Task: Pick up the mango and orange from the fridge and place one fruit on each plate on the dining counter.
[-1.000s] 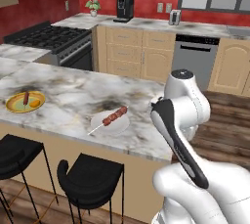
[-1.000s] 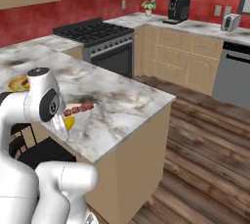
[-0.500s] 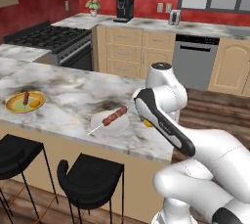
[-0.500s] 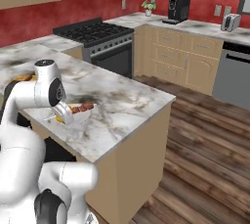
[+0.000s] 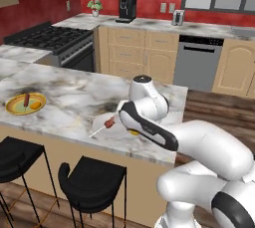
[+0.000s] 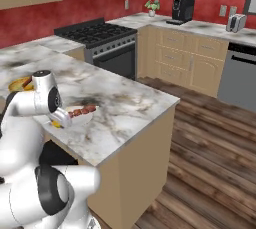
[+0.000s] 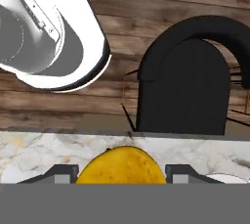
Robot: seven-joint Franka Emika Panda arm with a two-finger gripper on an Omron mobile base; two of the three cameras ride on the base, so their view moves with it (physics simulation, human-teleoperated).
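My gripper (image 7: 121,173) is shut on the mango (image 7: 119,167), a yellow-orange oval fruit between the dark fingers (image 7: 61,171). It hangs low over the near edge of the dining counter (image 5: 74,95), with the mango (image 5: 133,133) peeking out under the hand beside the white plate (image 5: 102,122). That plate carries a red meat skewer (image 5: 108,121). At the far left, the yellow plate (image 5: 14,107) holds a sausage (image 5: 26,100) and the orange (image 5: 35,105). From the right base view the mango (image 6: 56,124) sits just left of the white plate (image 6: 85,118). The fridge is out of view.
Black stools (image 5: 92,177) stand at the counter's near side, one right below the hand (image 7: 185,86). Behind the island are a stove (image 5: 50,40), wood cabinets, a dishwasher (image 5: 196,62) and a coffee machine (image 5: 127,8). Wooden floor lies to the right.
The arm has swung forward and down from beside the robot's body to the counter edge, carrying the mango to the white plate's near side. The plates have not moved.
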